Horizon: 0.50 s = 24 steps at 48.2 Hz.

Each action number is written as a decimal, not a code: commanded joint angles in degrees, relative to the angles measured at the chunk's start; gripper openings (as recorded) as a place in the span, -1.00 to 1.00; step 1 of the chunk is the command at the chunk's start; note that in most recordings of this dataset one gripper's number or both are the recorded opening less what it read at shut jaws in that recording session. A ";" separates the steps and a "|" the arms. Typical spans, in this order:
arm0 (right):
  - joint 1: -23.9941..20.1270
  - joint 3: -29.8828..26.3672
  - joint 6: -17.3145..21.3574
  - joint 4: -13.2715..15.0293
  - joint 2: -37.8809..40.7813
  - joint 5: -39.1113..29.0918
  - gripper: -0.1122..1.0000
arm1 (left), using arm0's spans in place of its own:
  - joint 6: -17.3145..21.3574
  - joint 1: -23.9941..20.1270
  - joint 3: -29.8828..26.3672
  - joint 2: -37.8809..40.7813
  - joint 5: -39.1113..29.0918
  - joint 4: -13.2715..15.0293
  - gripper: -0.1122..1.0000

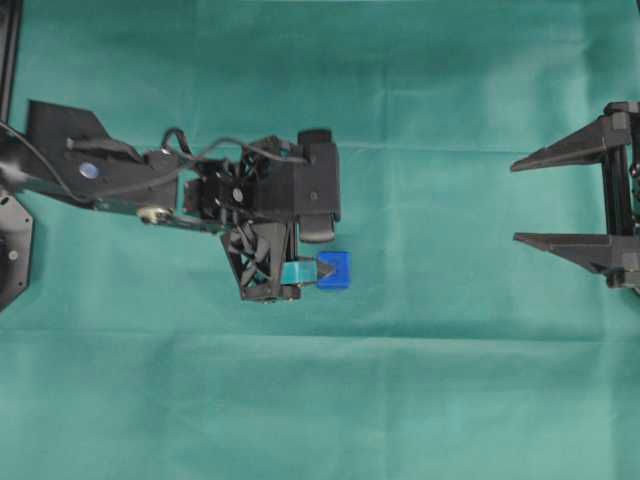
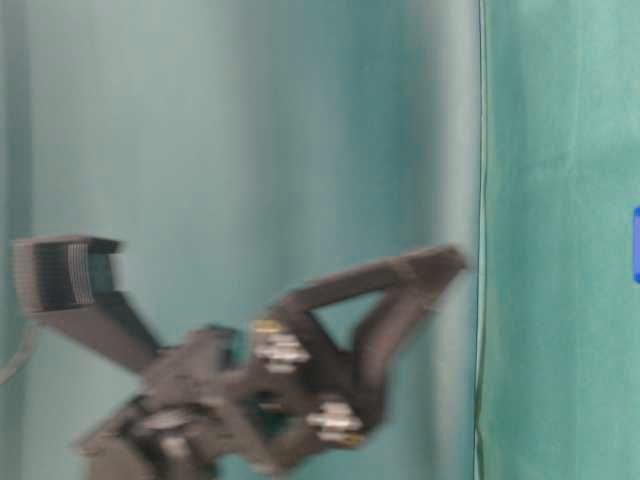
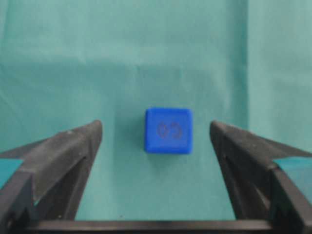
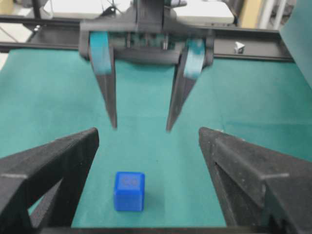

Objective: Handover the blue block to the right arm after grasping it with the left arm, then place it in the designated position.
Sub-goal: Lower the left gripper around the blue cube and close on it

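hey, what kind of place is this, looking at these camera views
Probably a robotics lab test bench. A green cloth covers the table, two black robot grippers, teal-taped and plain black, face each other across it, and the only prop is a small bright blue cube.

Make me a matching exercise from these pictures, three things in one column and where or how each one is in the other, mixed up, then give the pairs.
Column one:
1. blue block
2. left end effector
3. right end effector

Column two:
A. open at the right edge of the overhead view, far from the cube
B. resting on the green cloth, untouched
C. open, teal-banded fingers above the cube

Pairs: 1-B, 2-C, 3-A
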<state>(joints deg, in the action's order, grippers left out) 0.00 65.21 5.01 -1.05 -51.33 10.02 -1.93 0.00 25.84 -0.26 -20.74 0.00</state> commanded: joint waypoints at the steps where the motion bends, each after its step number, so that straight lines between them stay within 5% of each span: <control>1: 0.09 -1.58 0.00 0.09 0.35 0.26 0.89 | 0.09 0.18 0.26 0.70 2.81 0.00 1.00; 24: 0.09 -1.49 0.00 0.00 0.79 0.26 0.89 | 0.35 0.18 1.93 9.84 11.78 0.00 1.00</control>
<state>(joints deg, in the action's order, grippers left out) 0.00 65.30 5.01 -1.05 -50.89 10.02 -1.67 0.00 28.39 9.49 -10.37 0.00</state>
